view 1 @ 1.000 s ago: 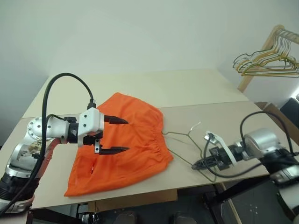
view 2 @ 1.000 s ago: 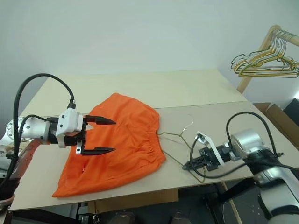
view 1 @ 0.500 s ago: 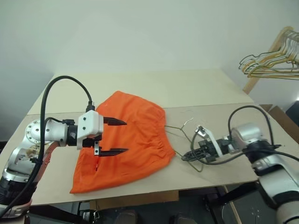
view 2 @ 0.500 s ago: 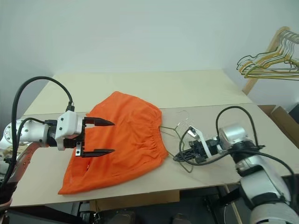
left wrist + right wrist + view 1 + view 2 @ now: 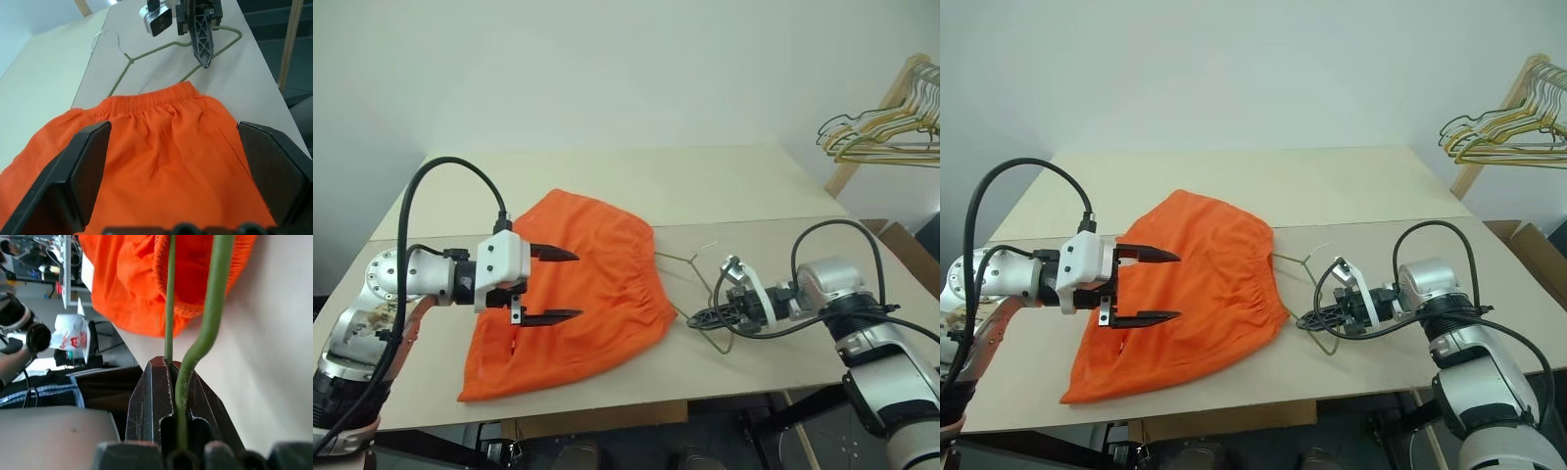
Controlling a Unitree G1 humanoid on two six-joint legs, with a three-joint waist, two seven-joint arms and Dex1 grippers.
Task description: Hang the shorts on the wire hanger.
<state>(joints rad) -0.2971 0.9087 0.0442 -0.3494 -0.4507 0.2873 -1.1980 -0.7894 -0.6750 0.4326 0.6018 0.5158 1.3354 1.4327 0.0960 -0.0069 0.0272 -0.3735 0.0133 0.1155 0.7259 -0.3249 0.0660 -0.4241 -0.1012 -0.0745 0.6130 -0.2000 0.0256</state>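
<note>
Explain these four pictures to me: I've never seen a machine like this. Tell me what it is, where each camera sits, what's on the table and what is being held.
This is a humanoid robot with two arms, each ending in a two-fingered black hand. Two pictures come from cameras in its head, looking down over its arms. The other two come from cameras on its wrists, looking along each hand's fingers.

On the beige table lie bright orange shorts. The left hand hovers over them with its fingers spread wide, holding nothing. The right hand is shut on the wire hanger, a thin greenish wire triangle with one end inside the shorts' waistband; the right wrist view shows the wire pinched between its fingers.

At the far right, more hangers hang from a wooden rack.
</note>
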